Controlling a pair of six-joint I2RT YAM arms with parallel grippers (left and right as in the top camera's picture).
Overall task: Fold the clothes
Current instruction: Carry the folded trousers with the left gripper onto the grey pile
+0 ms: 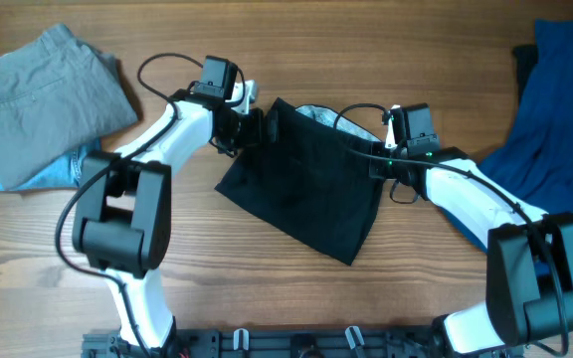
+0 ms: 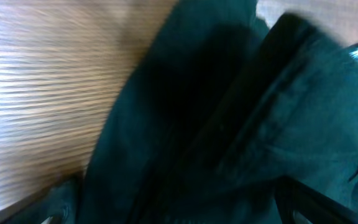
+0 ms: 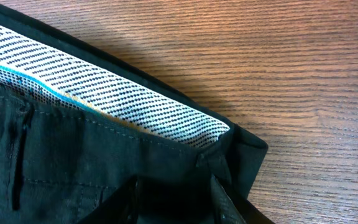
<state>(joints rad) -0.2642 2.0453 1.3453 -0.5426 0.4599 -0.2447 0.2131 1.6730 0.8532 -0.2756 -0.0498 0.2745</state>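
Shorts lie mid-table, a gripper at each top corner.
Left gripper sits on the left corner, right gripper straddles the waistband end; the left is wide open, the right partly open. If one corner slips or the arms lift unevenly, the fold would likely skew and bunch. The wooden table is smooth, so cloth may slide. Free room lies in front; a grey pile far left and a blue garment far right are well apart.
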